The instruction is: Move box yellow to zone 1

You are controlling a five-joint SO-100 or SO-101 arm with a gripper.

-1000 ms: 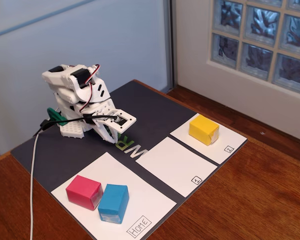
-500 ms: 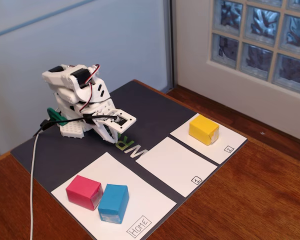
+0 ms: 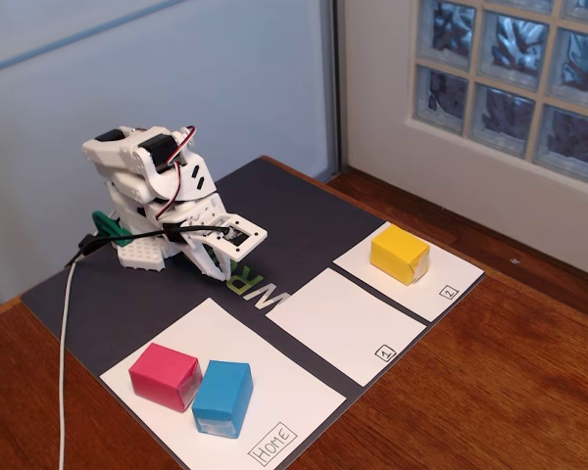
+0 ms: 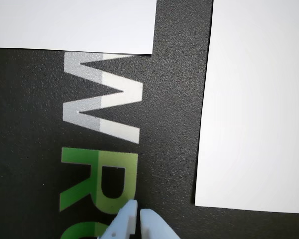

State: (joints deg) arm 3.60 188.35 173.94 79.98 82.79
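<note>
The yellow box (image 3: 400, 254) stands on the white sheet marked "2" (image 3: 441, 279) at the right of the dark mat in the fixed view. Zone 1 (image 3: 345, 324) is the bare white rectangle in the middle, with its boxed "1" at the near corner; in the wrist view zone 1 (image 4: 70, 25) fills the top left. My gripper (image 3: 222, 276) is folded down close to the arm's base, far left of the yellow box. It points at the mat's "WR" lettering. In the wrist view the gripper (image 4: 138, 213) is shut with nothing between its fingers.
A pink block (image 3: 165, 376) and a blue block (image 3: 221, 397) sit side by side on the large "Home" sheet (image 3: 274, 392) at the front left. A white cable (image 3: 65, 343) trails off the mat. The wooden table (image 3: 490, 392) surrounds the dark mat (image 3: 304, 220).
</note>
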